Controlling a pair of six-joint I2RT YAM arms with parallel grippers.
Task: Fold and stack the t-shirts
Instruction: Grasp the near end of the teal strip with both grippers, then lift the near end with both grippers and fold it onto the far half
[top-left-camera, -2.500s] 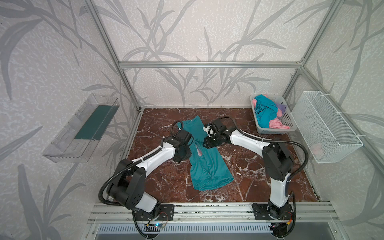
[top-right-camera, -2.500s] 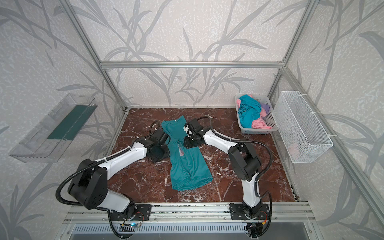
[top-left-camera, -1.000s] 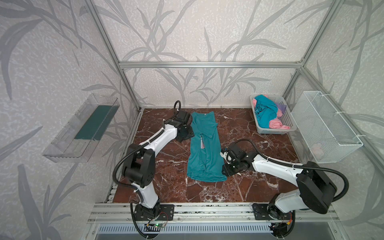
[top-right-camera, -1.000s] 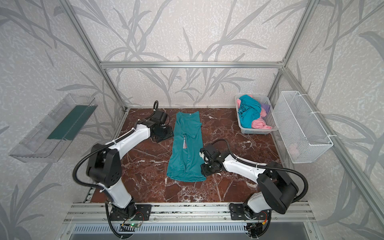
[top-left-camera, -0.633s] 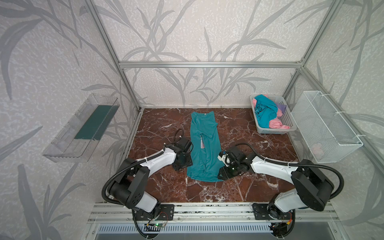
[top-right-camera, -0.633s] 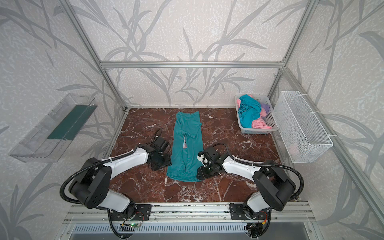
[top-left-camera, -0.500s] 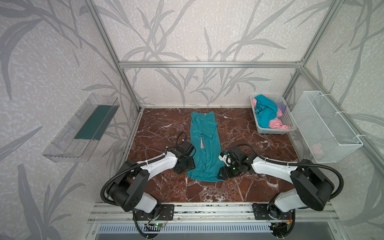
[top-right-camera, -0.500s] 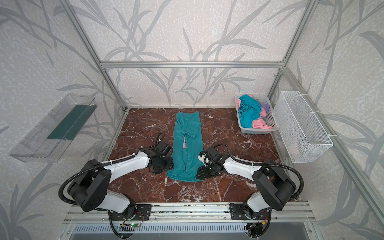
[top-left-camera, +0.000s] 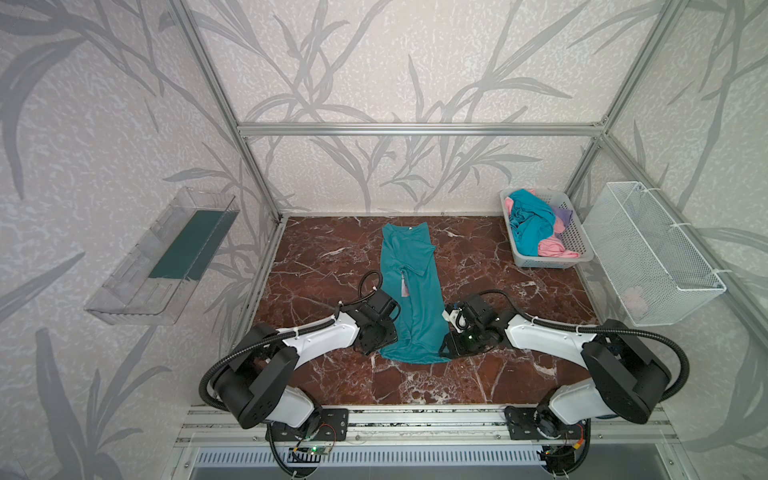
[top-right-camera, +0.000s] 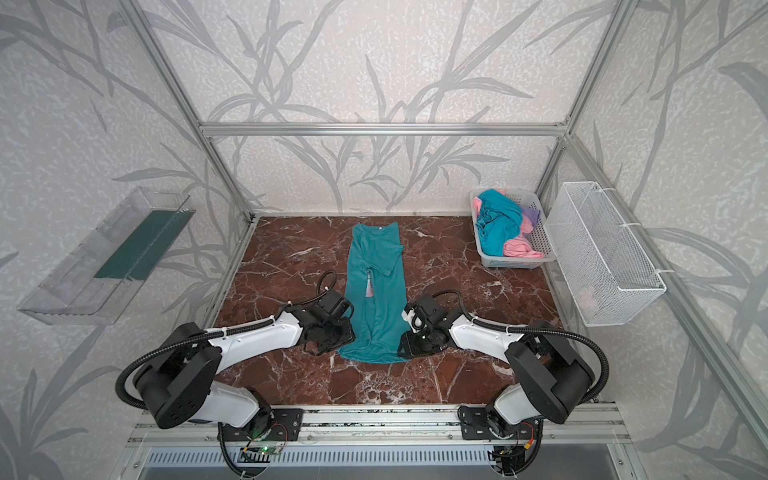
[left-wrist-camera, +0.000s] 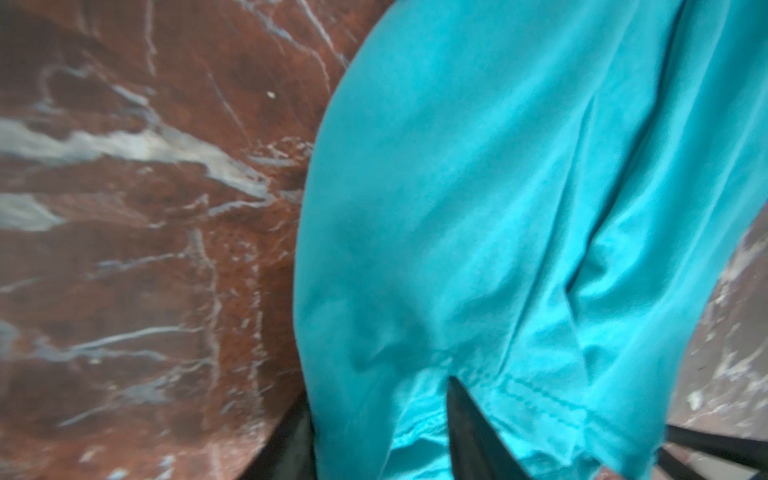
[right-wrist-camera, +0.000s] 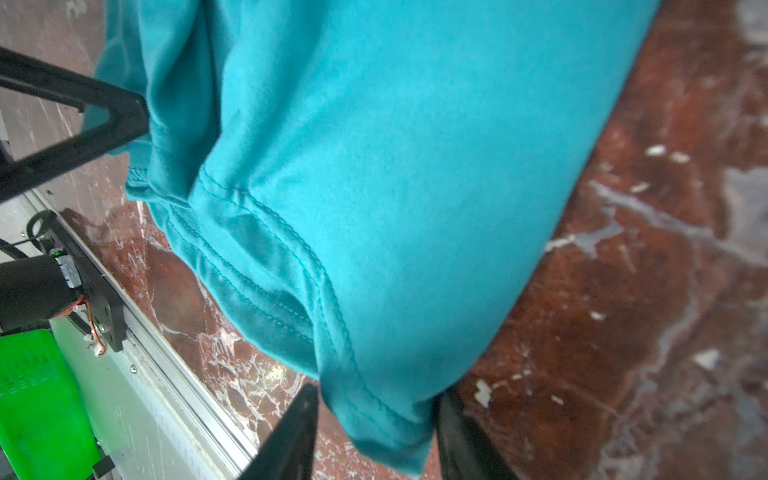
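On the red marble table (top-left-camera: 324, 257), a long teal t-shirt (top-left-camera: 409, 286) lies folded into a thin strip. Its neck end is far from the robot and its bottom hem is near it. A small pale tag (top-left-camera: 404, 289) shows on the shirt's middle.

At the left corner of that hem sits the left gripper (top-left-camera: 384, 347). Its two fingers are partway together, with the hem lying between them. At the right corner of the hem sits the right gripper (top-left-camera: 448, 351), and its fingers are closing around that corner the same way. Both arms lie low, one on each side of the shirt.

Far to the right of the shirt, by the back wall, a grey basket (top-left-camera: 579, 249) holds a heap of t-shirts (top-left-camera: 530, 222), teal, pink and lilac. Even farther right of the shirt, a white wire basket (top-left-camera: 648, 249) hangs on the wall. Well to the left of the shirt hangs a clear plastic shelf (top-left-camera: 166, 257).
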